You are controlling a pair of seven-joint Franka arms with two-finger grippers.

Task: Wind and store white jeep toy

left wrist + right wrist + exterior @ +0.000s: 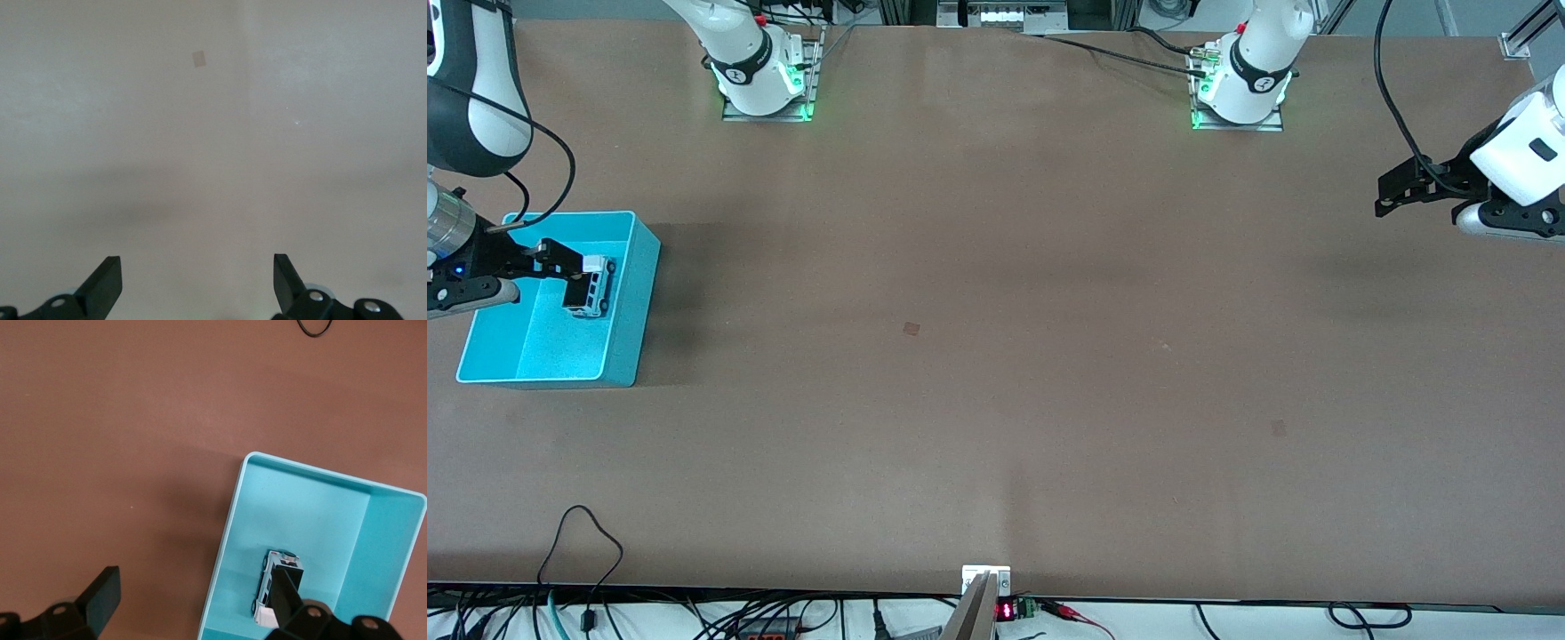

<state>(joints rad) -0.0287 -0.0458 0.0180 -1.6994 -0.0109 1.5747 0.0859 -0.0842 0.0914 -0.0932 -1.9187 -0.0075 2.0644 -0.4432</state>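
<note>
The white jeep toy (594, 286) (268, 585) lies inside the turquoise bin (534, 347) (313, 513) at the right arm's end of the table, close to the bin wall that faces the table's middle. My right gripper (567, 271) (195, 577) hangs open above that wall. One of its fingers (287, 593) is over the jeep and hides part of it; the other is over bare table outside the bin. Nothing is held. My left gripper (1392, 191) (197, 263) waits open and empty over the table at the left arm's end.
The brown table (996, 400) carries two small dark patches (911, 329) (1279, 428). A black cable loop (583, 542) lies near the edge closest to the front camera. Both arm bases (765, 80) (1240, 89) stand along the edge farthest from it.
</note>
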